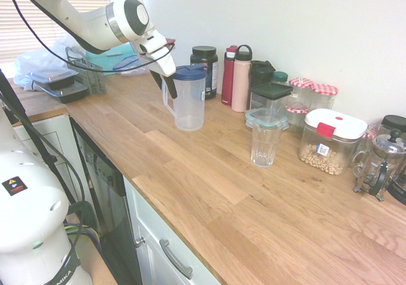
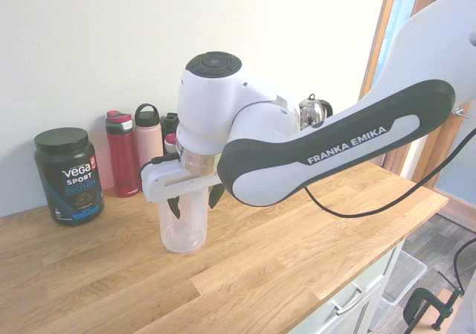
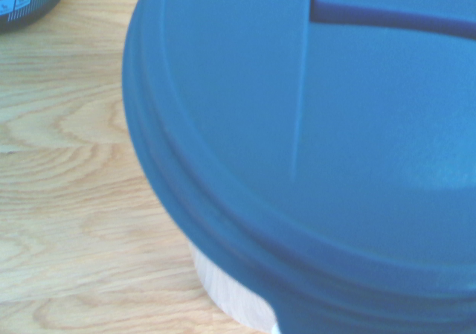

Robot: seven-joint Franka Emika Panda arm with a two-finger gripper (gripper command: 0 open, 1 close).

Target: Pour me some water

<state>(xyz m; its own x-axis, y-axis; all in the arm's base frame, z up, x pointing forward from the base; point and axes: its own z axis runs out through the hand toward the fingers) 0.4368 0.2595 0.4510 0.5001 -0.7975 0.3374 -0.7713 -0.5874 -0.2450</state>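
Pitcher: stands upright on counter, w/ blue lid on; can't tell water level thru the cloudy wall. Carries handle on the side nearer the arm. Claw: hangs right at top of pitcher, points down, fingers spread apart, one each side of the handle region, prob. about to grip; can't tell if touching. Nothing visibly pinched.

Step in hand: prob. lining up for the grasp, pre-lift. Looks to be at an early stage, w/ no pouring under way. Next: settle w/ handle squarely btwn fingers, close firmly, check hold, then lift straight up, keep level. After that, carry over to clear glass, which stands upright farther along the counter, apart from pitcher; looks empty. Tilt only once spout sits over rim. Can't tell from wrist view if lid's spout is open; worth checking pre-pour.

Watch for: slip or twist if gripped off-center, esp. if full. Mind tub, red bottle & pink bottle behind pitcher; near glass, mind teal-lidded container, just behind, & nut container beside.
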